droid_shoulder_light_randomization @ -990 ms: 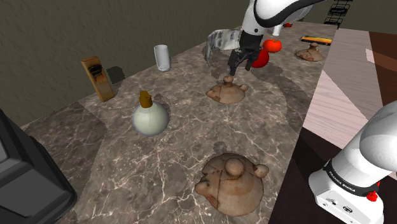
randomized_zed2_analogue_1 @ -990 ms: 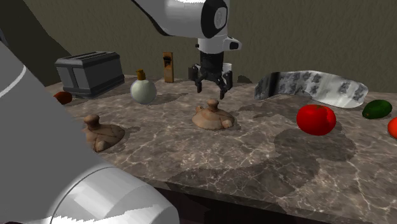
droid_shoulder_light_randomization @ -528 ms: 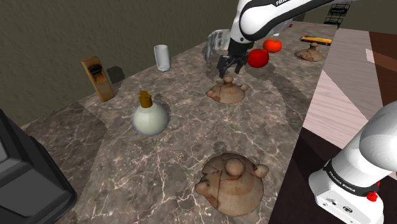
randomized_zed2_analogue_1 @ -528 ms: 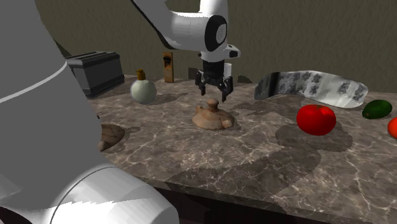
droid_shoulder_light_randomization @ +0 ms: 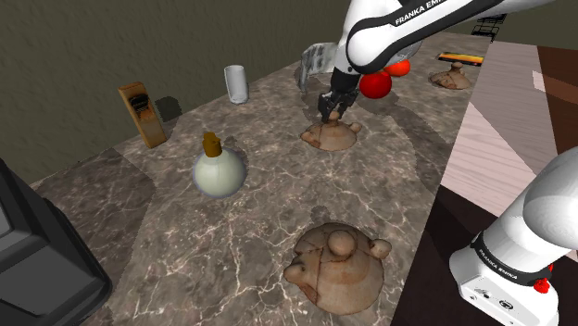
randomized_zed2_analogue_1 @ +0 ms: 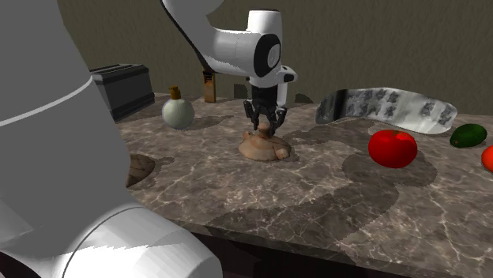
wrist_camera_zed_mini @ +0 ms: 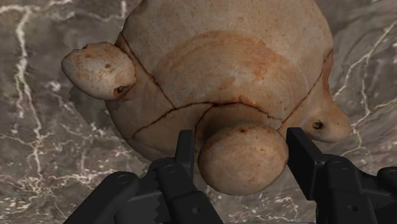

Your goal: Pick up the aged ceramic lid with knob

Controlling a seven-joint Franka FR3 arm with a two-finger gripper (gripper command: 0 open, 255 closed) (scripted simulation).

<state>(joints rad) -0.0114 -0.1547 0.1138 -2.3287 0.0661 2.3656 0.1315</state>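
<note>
Tan, cracked and rust-stained, the domed lid [wrist_camera_zed_mini: 222,63] sits on the marble counter [droid_shoulder_light_randomization: 185,241], its rim cut off in the wrist view. The gripper [wrist_camera_zed_mini: 238,143] straddles the knob [wrist_camera_zed_mini: 242,162], fingers [wrist_camera_zed_mini: 184,153] apart; contact is unclear.

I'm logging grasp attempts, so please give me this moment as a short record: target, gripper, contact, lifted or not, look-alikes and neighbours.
target: brown cracked lid, lying on the marble counter
hand: gripper low over the lid, fingers open
contact: knob sits between the fingers; a gap shows beside one finger, so it is not clasped
lifted: no
look-alike: similar lid nearer the stand
neighbours: round bottle, tomato
</note>
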